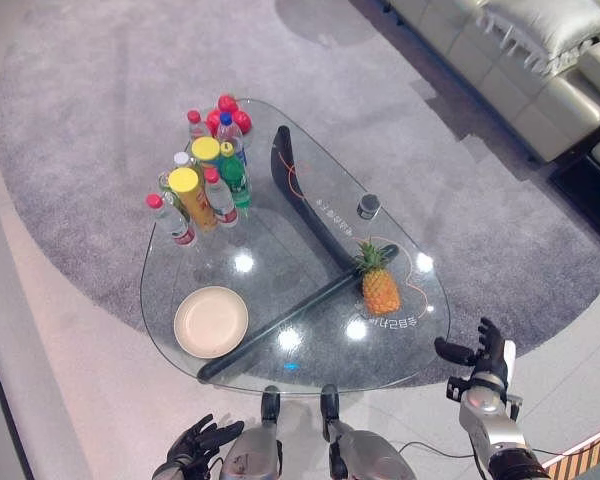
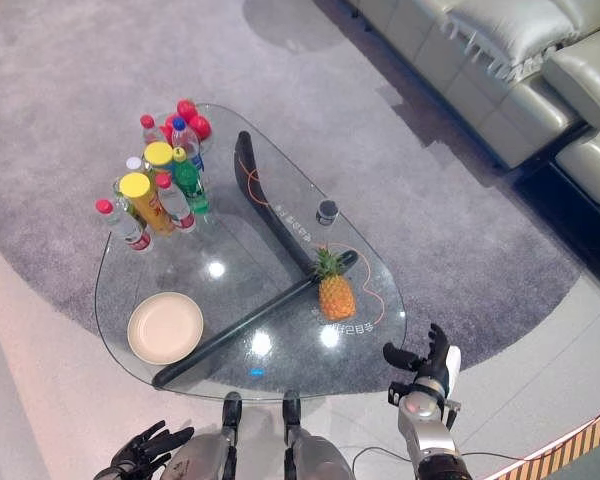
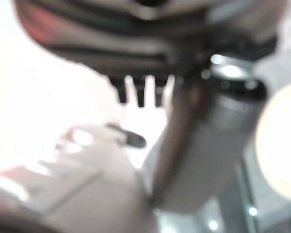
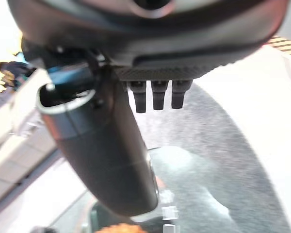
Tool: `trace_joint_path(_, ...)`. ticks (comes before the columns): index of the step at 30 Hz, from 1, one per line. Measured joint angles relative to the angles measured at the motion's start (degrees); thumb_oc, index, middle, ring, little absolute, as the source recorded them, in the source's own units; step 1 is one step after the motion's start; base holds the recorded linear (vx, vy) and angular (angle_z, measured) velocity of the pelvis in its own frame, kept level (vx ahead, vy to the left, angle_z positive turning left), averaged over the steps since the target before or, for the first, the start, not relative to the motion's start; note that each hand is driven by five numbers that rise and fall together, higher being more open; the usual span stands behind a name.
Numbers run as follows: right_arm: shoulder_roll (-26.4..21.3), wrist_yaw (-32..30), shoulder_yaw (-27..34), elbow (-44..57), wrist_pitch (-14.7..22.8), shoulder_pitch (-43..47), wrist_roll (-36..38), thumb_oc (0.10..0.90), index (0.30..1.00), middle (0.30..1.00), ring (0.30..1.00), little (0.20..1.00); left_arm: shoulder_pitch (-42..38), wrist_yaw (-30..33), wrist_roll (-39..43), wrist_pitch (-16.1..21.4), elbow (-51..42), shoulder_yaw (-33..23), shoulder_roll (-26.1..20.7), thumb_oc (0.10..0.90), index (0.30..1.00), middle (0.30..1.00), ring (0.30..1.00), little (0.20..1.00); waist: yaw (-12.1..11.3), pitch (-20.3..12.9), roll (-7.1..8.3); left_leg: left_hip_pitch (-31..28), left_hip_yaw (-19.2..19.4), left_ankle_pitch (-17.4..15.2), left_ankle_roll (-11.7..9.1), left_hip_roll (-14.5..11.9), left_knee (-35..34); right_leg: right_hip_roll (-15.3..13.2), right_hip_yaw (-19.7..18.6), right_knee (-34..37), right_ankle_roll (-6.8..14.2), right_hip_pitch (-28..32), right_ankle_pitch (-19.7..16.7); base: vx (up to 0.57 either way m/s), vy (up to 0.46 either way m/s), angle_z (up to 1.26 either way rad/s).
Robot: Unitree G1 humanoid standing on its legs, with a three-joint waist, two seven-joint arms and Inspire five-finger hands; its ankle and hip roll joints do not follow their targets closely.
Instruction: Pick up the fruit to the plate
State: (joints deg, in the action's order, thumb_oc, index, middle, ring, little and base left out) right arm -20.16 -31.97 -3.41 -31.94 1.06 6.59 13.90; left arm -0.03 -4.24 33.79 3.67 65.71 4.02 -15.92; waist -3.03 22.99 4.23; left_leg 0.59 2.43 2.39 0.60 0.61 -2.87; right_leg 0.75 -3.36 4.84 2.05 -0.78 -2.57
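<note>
A pineapple (image 1: 379, 286) lies on its side on the right part of a glass table (image 1: 280, 225), leafy crown pointing away from the robot, beside the dark frame (image 1: 298, 200) that runs beneath the glass. The cream plate (image 1: 211, 321) lies bare at the table's near left corner, well apart from the fruit, with the frame's long bar passing between them. At the far left, a cluster of bottles (image 1: 220, 178) with red, blue, green and white caps crowds two yellow-lidded cans (image 1: 191, 195), and red apples (image 1: 228, 113) sit behind them at the table's far end. A small dark cup (image 1: 369, 206) stands near the right edge, beyond the pineapple. The robot's right hand (image 1: 483, 358) is raised off the table's near right corner, fingers straight and thumb spread wide, holding nothing and clear of the glass. Its left hand (image 1: 193, 446) hangs low in front of the table's near edge, fingers loosely spread and empty. The table rests on a grey rug (image 1: 100, 120) over a pale floor, and a light sofa (image 1: 525, 60) with a cushion (image 1: 545, 25) sits at the far right.
</note>
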Motion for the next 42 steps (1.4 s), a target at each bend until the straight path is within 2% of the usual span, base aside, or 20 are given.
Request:
trace_joint_path(5, -1.31, -2.43, -0.03, 4.0, 0.04, 3.56, -0.36, 0.8, 0.9, 0.9, 0.9, 0.9, -0.21, 0.64, 2.21, 0.02, -1.28, 1.94, -0.44, 0.8, 0.9, 0.9, 0.9, 0.9, -0.12, 1.81, -0.41, 3.44, -0.5, -0.19, 0.3, 0.48, 1.96, -0.35, 0.31, -0.52, 0.08, -2.6, -0.33, -0.04, 0.02, 0.04)
trace_joint_path(12, -3.88, -4.84, -1.11, 6.74, -0.73, 11.35, -0.51, 0.8, 0.9, 0.9, 0.9, 0.9, -4.57, 1.19, 4.19, -0.38, -1.85, 3.18, -0.56, 0.8, 0.9, 0.9, 0.9, 0.9, -0.91, 5.78, -1.06, 8.71, -1.75, -0.25, 0.4, 0.89, 5.55, -0.5, 1.08, -3.43, 0.06, -7.39, -0.37, -0.04, 0.028, 0.06)
trace_joint_path(20, -4.37, -5.38, -4.66, 6.51, -3.0, 18.24, -0.5, 0.8, 0.9, 0.9, 0.9, 0.9, -7.15, 1.35, 7.42, -0.39, -3.56, 7.06, -1.16, 0.8, 0.9, 0.9, 0.9, 0.9, -1.77, 7.26, -1.6, 14.05, -1.86, 0.05, 0.5, 0.88, 8.15, -0.72, 1.19, -7.73, 0.03, -13.48, 0.05, -0.04, 0.045, 0.01)
trace_joint_path(28, -4.41, -5.32, -5.56, 5.84, -3.09, 21.29, -0.31, 0.8, 0.9, 0.9, 0.9, 0.9, -7.47, 1.94, 10.9, 0.14, -4.53, 8.95, -1.25, 0.8, 0.9, 0.9, 0.9, 0.9, -2.41, 7.49, -1.89, 19.9, -1.85, 1.23, 0.53, 1.41, 9.07, -1.03, 1.14, -13.04, -0.17, -21.42, 1.17, -0.01, 0.05, 0.01)
trace_joint_path(32, -4.41, -5.23, -6.3, 5.84, -3.4, 22.66, -0.27, 0.8, 0.9, 0.9, 0.9, 0.9, -7.5, 2.58, 11.75, 0.22, -5.98, 9.69, -1.22, 0.8, 0.9, 0.9, 0.9, 0.9, -3.08, 7.5, -1.91, 20.89, -1.87, 1.61, 0.4, 1.41, 9.02, -1.03, 1.13, -14.13, -0.21, -22.93, 1.41, 0.0, 0.009, 0.0)
trace_joint_path(42, -4.53, -5.24, -7.07, 4.33, -4.63, 24.69, 0.34, 0.8, 0.9, 0.9, 0.9, 0.9, -7.5, 2.74, 13.48, 0.55, -6.21, 10.82, -1.28, 0.8, 0.9, 0.9, 0.9, 0.9, -3.14, 7.5, -1.92, 22.48, -1.94, 2.16, 0.51, 1.48, 9.04, -1.45, 1.17, -15.81, -0.31, -25.3, 1.92, 0.0, 0.022, 0.01)
